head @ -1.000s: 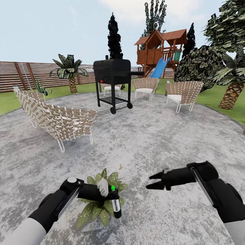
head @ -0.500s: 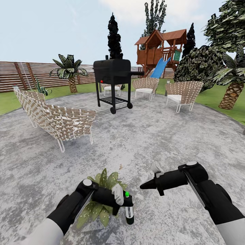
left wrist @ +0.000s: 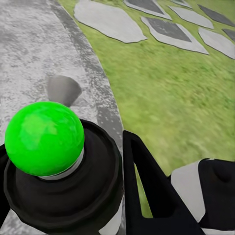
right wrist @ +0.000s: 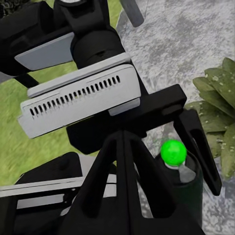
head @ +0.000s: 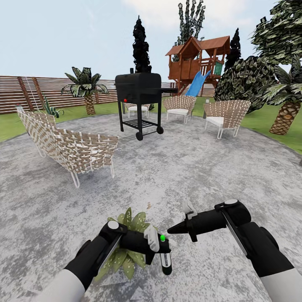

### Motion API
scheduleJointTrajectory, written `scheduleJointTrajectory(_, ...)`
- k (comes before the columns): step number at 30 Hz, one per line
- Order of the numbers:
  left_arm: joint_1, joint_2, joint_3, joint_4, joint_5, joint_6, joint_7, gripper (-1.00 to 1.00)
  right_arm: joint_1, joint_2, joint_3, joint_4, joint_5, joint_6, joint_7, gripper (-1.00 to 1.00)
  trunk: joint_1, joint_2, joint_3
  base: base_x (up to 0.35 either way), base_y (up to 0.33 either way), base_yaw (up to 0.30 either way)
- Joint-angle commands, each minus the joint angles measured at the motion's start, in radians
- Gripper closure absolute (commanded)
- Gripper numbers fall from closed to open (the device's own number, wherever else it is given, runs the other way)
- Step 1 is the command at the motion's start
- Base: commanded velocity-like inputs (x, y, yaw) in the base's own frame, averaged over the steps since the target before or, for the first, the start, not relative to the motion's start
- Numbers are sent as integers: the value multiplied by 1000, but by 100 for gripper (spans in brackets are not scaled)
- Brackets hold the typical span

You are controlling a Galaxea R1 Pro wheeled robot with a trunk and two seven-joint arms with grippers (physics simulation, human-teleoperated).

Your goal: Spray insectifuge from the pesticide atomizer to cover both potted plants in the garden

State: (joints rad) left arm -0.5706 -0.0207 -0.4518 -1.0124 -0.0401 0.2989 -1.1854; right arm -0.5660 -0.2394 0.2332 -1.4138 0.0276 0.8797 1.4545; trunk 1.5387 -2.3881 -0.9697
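Left gripper (head: pixel 164 251) clamped around the pesticide atomizer (head: pixel 166 262), dark bottle hanging down, green dot (head: pixel 162 238) on its head. Just beside and partly behind the left forearm, a potted plant (head: pixel 126 251) with speckled leaves on the grey paved patio (head: pixel 176 167). Right gripper (head: pixel 171 230) pointing toward the left one, fingers pressed together with nothing between them, tips close to the atomizer's head. Farther off: wicker sofa (head: pixel 69 144), black grill (head: pixel 139 102), wooden playhouse (head: pixel 197 63), slatted fence (head: pixel 25 92).

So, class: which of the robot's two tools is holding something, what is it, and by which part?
The left tool holds the spray bottle by its upper body, just below the green-dotted head. The right tool holds nothing.
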Motion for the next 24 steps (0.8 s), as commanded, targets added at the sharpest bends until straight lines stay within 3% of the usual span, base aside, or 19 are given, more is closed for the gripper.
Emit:
scheduleJointTrajectory(1, 0, 0, 1, 0, 1, 0, 0, 100, 0, 0, 0, 0, 0, 0, 0, 100, 0, 0, 0, 0, 0, 0)
scheduleJointTrajectory(11, 0, -9, 4, -2, 1, 0, 8, 100, 0, 2, 1, 1, 5, 1, 0, 100, 0, 0, 0, 0, 0, 0)
scheduleJointTrajectory(15, 0, -40, 3, 0, 0, 0, 47, 100, 0, 2, 43, 1, 6, 1, -2, 100, 0, 0, 0, 0, 0, 0)
scheduleJointTrajectory(24, 0, -37, 1, 0, 0, -3, 40, 100, 0, 0, 40, 3, 6, -2, -1, 100, 0, 0, 0, 0, 0, 0)
